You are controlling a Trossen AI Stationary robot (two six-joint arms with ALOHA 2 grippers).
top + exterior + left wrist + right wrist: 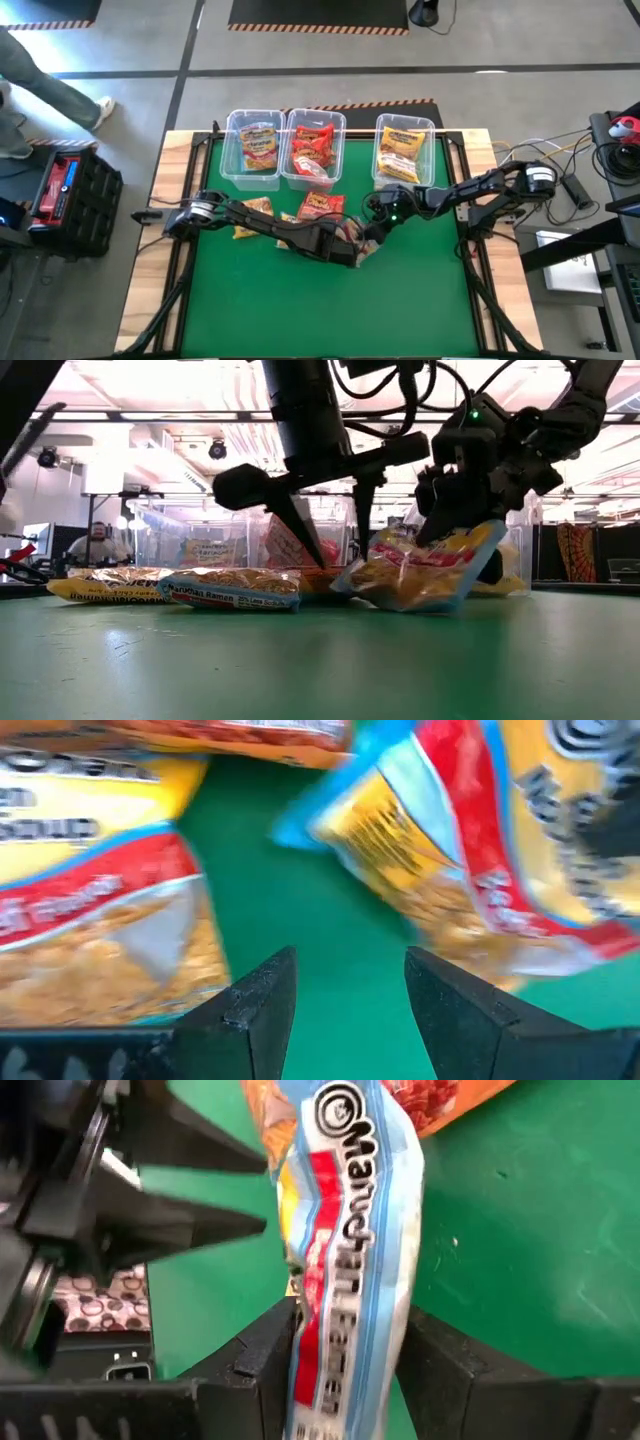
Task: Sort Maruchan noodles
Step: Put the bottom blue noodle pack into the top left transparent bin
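Observation:
My right gripper (350, 1348) is shut on a yellow Maruchan packet (355, 1220) with a red band and blue edges, near the table's middle (380, 218). In the low view it hangs tilted (425, 572) below the gripper (445, 525). My left gripper (350, 985) is open and empty just beside it (355, 252). Its fingers (305, 530) point down at the green mat between a loose packet and the one my right gripper holds. Other loose packets lie flat on the mat: yellow ones (247, 230) at the left and a red one (320, 204). My right gripper pinches the yellow packet between its two fingers at one end (335, 1365), a finger on each flat face. The fingers come from above, slanting down from the table's right. The packet hangs tilted, its upper end (480, 535) at the fingers and its lower end (385, 595) down near the mat. I cannot tell whether that end touches the mat.
Three clear bins stand along the far edge: the left (253, 150) with orange-yellow packets, the middle (314, 150) with red ones, the right (404, 150) with yellow ones. The mat's near half (330, 310) is bare. A person (40, 90) stands beyond the far left corner.

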